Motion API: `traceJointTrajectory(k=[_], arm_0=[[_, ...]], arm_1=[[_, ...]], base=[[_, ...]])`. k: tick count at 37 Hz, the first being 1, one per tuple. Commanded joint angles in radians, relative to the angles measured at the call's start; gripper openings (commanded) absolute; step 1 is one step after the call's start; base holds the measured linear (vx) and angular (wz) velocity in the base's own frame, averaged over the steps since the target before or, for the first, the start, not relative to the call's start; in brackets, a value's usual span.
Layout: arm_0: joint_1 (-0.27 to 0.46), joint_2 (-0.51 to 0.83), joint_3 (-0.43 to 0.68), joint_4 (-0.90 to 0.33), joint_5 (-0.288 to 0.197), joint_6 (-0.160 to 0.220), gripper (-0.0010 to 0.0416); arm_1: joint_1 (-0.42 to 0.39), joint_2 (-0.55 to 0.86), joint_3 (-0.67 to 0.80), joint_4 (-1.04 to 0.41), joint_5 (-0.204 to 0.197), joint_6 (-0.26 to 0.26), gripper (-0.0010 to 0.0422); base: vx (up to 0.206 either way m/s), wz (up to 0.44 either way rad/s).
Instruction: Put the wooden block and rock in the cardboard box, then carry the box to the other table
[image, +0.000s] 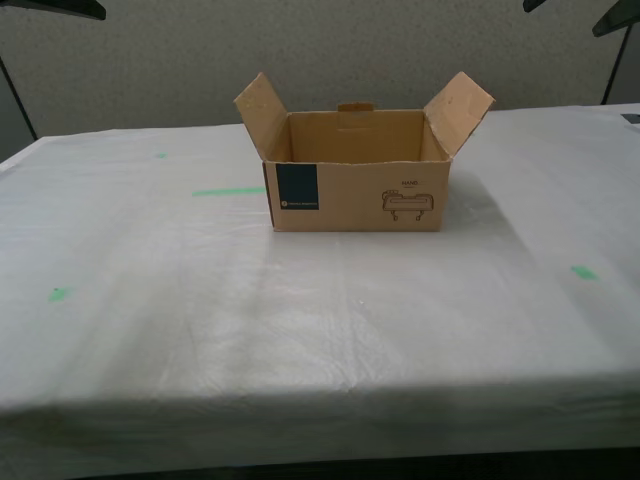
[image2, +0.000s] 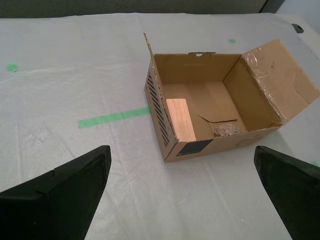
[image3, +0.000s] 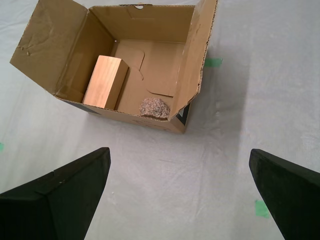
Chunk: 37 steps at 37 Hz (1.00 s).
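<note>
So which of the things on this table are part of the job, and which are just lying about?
Part of the job: cardboard box, wooden block and rock inside it, cloth-topped table under it.
Just there: green tape marks, grey wall behind.

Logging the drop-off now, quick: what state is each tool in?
My first gripper: open, holding nothing, above the white cloth table.
My second gripper: open, holding nothing.

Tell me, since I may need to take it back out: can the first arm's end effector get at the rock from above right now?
Probably yes. The cardboard box is open, flaps folded outward, and the rock lies uncovered, apart from the wooden block. My first end effector is open; the near wall is close.
</note>
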<state>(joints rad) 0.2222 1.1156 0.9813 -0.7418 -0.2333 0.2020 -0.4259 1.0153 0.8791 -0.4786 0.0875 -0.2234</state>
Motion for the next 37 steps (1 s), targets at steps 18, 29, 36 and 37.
traceJointTrajectory(k=[18,29,36,37], arm_0=[[0.000,0.000,0.000,0.002,0.003,-0.001,0.0387],[0.000,0.000,0.000,0.002,0.003,-0.001,0.0387],[0.000,0.000,0.000,0.002,0.003,-0.001,0.0387],[0.000,0.000,0.000,0.002,0.003,-0.001,0.0387]], arm_1=[[0.000,0.000,0.001,0.002,-0.002,0.003,0.0391],[0.000,0.000,0.001,0.002,-0.002,0.003,0.0391],[0.000,0.000,0.001,0.002,-0.002,0.003,0.0391],[0.000,0.000,0.001,0.002,-0.002,0.003,0.0391]], base=[[0.000,0.000],[0.000,0.000],[0.000,0.000],[0.000,0.000]])
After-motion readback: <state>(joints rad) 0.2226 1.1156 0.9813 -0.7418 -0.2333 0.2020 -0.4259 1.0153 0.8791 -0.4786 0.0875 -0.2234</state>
